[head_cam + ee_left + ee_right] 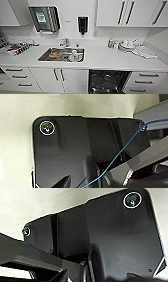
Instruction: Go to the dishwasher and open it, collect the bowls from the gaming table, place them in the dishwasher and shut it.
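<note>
Dishwasher (108, 81) is sitting open, below the counter (100, 58), right of the sink (61, 55). Gripper states: can't tell. Risk, prob.: the base is facing the open dishwasher close up and could clip it when driving.

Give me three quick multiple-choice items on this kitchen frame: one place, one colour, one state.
1. Where is the dishwasher?
A. under the counter, right of the sink
B. left of the sink
C. on the wall

2. What colour is the counter?
A. black
B. white
C. yellow

3. What state is the dishwasher in?
A. shut
B. open, dark interior showing
C. pulled out of the cabinets

Answers:
1. A: the dark opening sits below the counter, right of the sink.
2. B: the top is plainly white.
3. B: its interior is exposed.
</note>
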